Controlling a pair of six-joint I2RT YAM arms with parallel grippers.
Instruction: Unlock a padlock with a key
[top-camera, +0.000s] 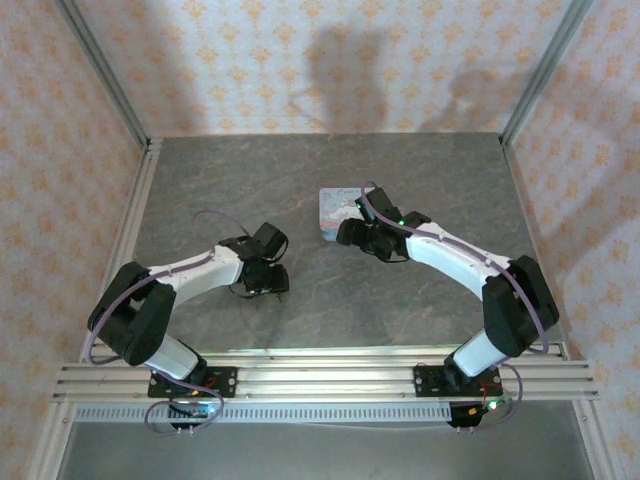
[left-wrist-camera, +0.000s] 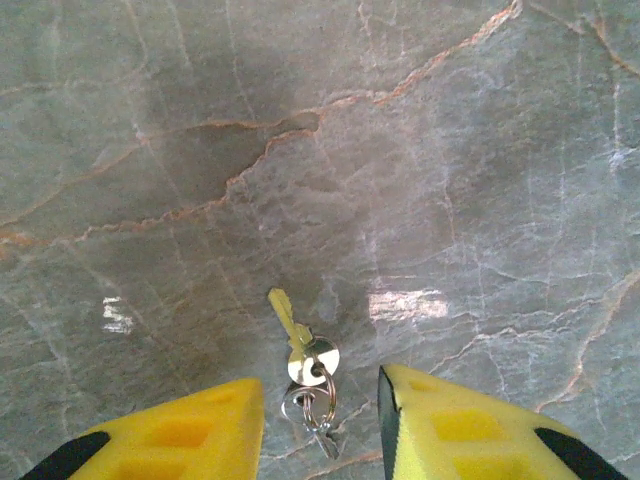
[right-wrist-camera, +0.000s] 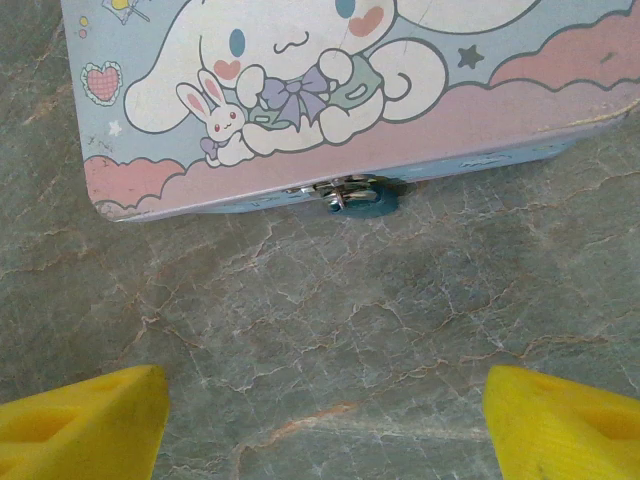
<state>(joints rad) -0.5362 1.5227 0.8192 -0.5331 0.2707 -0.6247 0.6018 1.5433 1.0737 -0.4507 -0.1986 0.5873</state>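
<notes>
**Key lying loose between parted left fingers, padlock on the case's clasp**

Key (left-wrist-camera: 293, 325) and ring (left-wrist-camera: 312, 405) lie flat on the marbled grey table (left-wrist-camera: 450, 180). The key is small and pale metal, and its blade points away from the wrist camera, slanting to the left. The left gripper (left-wrist-camera: 320, 382) hangs just above it with its yellow fingers (left-wrist-camera: 205, 425) apart. The ring sits in the gap between them, clear of both, so nothing is held.

From the top camera, the left gripper (top-camera: 266, 280) is low over the table's middle left, well apart from the case (top-camera: 336, 210).

The padlock (right-wrist-camera: 362, 194) is a tiny teal body at the metal clasp (right-wrist-camera: 330, 187) on the near edge of a pastel case (right-wrist-camera: 300, 100) printed with a cartoon rabbit. The right gripper (right-wrist-camera: 322, 378) faces that edge, jaws spread wide and empty, with bare table between the fingertips and the lock. In the top view the right gripper (top-camera: 352, 232) is just beside the case.
</notes>
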